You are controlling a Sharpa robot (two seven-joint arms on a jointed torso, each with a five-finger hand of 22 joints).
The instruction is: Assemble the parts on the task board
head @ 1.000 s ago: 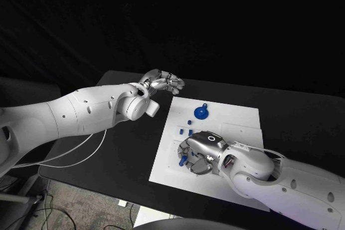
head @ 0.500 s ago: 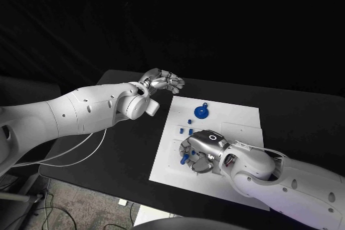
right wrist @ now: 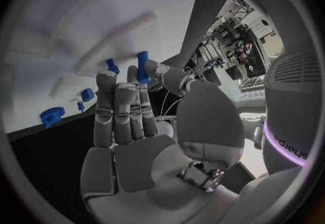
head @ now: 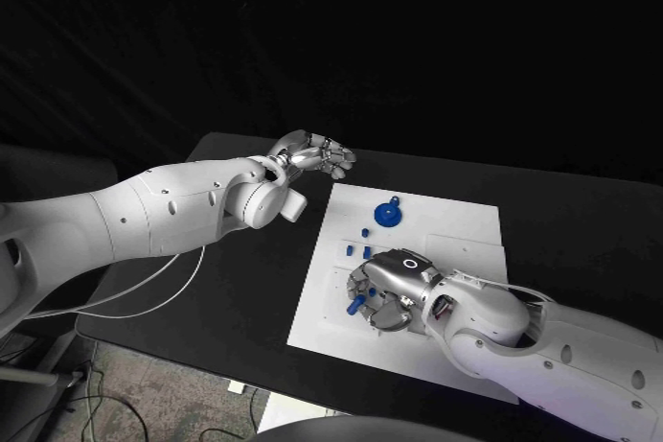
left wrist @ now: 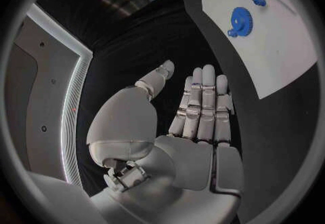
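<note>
While I watch from my station, the task board lies flat in the middle of the black counter. On its far end I see a blue gear with a small knob beside its rim; the left wrist view shows the same gear on the white plate. Nearer the middle stand several small blue pegs, close together along the board's left side.

My right robot hand hangs over the board's middle, palm down. From its wrist camera the fingers rise nearly straight and side by side, and a blue peg stands at their tips; I cannot tell whether it is pinched or merely touched.

My left robot hand sits off the board beyond its far left corner, fingers extended together, thumb apart, holding nothing.
</note>
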